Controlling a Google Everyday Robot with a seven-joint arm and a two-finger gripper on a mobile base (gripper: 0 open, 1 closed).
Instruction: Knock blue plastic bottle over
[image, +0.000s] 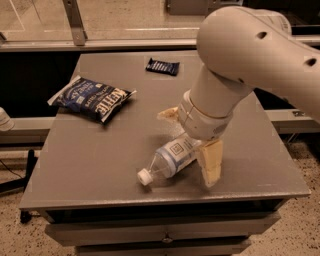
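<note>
The blue plastic bottle (172, 156) lies on its side on the grey table (100, 160), near the front edge. Its white cap (144, 176) points front-left, and its white-and-blue label faces up. My gripper (189, 148) hangs from the big white arm (240, 55) right over the bottle's base end. Its tan fingers are spread. One finger (210, 165) is on the near right side of the bottle, and the other (168, 114) is behind it. The bottle's base is hidden under the wrist.
A dark blue chip bag (92, 97) lies at the table's left. A small dark candy-bar wrapper (162, 66) lies at the back. A drawer front (160, 232) is below the table edge. A rail and glass run behind the table.
</note>
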